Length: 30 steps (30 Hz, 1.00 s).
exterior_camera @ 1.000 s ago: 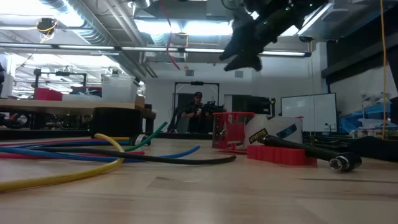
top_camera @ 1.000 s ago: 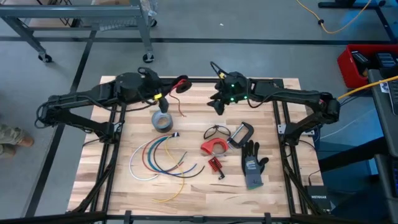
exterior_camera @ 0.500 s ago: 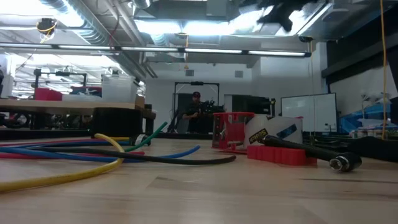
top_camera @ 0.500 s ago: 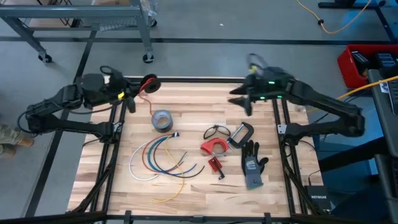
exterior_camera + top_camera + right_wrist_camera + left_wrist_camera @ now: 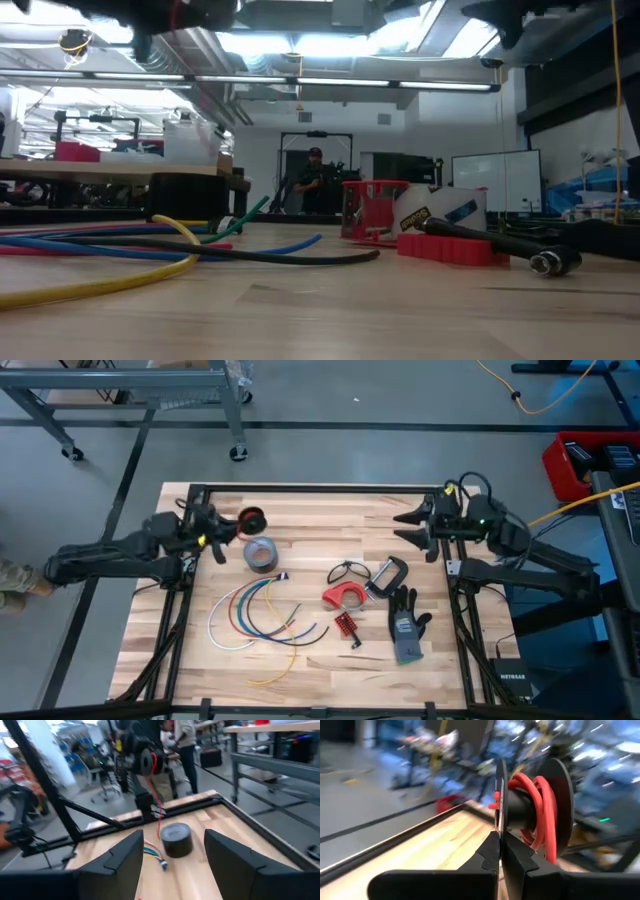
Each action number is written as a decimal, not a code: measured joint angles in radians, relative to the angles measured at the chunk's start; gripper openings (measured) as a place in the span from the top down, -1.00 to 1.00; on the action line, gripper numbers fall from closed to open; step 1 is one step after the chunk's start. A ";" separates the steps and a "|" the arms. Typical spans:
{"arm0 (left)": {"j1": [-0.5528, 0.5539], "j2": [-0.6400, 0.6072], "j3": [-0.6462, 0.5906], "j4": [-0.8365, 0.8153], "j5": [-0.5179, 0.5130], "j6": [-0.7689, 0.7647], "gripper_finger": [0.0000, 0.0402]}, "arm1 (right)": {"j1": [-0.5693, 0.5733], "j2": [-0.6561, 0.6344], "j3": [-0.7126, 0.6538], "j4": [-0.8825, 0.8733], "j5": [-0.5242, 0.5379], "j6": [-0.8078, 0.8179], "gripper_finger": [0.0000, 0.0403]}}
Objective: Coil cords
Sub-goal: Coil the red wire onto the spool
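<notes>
Above the table's far left corner, the left gripper (image 5: 499, 851) pinches the rim of the spool (image 5: 251, 520) wound with red cord (image 5: 542, 810) (right gripper (image 5: 418, 529) spread, empty, far right), so it should keep a firm grip while the loose cords (image 5: 255, 615) mid-table wait.

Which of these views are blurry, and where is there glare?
Left wrist view: the room behind is streaked with motion blur, while the black spool wound with red cord and the left gripper shut on its flange stay sharp. Right wrist view: soft throughout, grey tape roll included. Low view: ceiling lights glare; the near tabletop is out of focus.
</notes>
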 joint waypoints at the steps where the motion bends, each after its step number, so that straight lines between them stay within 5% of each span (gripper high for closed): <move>1: -0.001 0.002 -0.048 0.093 0.028 -0.003 1.00 | 0.000 -0.013 -0.040 0.049 -0.013 0.015 -0.06; 8: -0.012 0.142 -0.264 0.627 0.115 -0.088 1.00 | 0.001 -0.014 -0.253 0.380 -0.060 0.178 -0.06; 20: -0.091 0.594 -0.266 1.218 0.114 -0.020 1.00 | 0.000 0.202 -0.315 0.451 0.081 0.429 -0.06; 30: -0.101 0.896 -0.073 1.286 0.120 0.063 1.00 | 0.000 0.366 -0.315 0.570 -0.083 0.449 -0.06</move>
